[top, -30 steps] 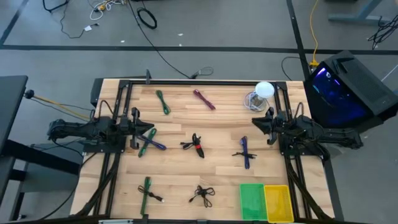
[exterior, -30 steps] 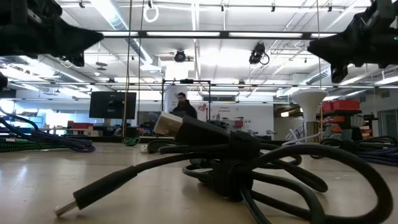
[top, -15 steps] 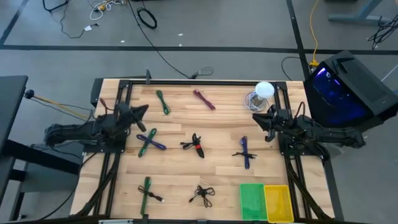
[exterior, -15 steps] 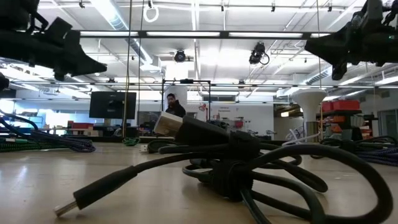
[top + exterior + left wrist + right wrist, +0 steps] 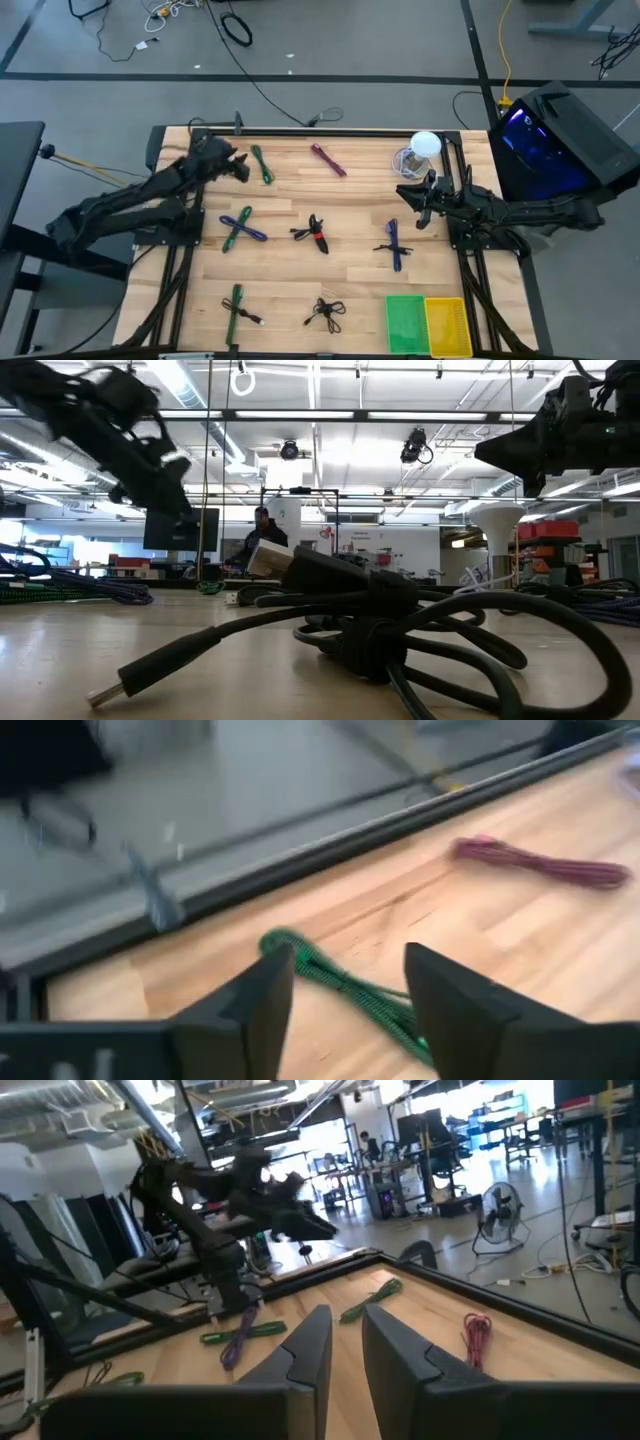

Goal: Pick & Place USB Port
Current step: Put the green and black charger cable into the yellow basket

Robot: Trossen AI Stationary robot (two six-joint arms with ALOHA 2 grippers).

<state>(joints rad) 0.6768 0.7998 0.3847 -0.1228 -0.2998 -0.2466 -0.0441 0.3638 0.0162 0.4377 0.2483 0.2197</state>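
My left pincer [image 5: 238, 166], fingers spread and empty, hovers beside the green cable [image 5: 262, 164] at the table's [image 5: 360, 195] far left, so I judge I'm approaching; next comes lowering astride it while my right pincer [image 5: 408, 192] waits.

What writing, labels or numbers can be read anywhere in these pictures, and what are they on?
No text can be read in any view.
Green bin and yellow bin: no labels visible.
Cable bundles, such as the green cable and maroon cable: no tags or print visible.
Glowing screen beside the table: only blue-purple light, nothing legible.
Red-and-white shapes on the far wall in the low view: possibly signs, too small and blurred to read.
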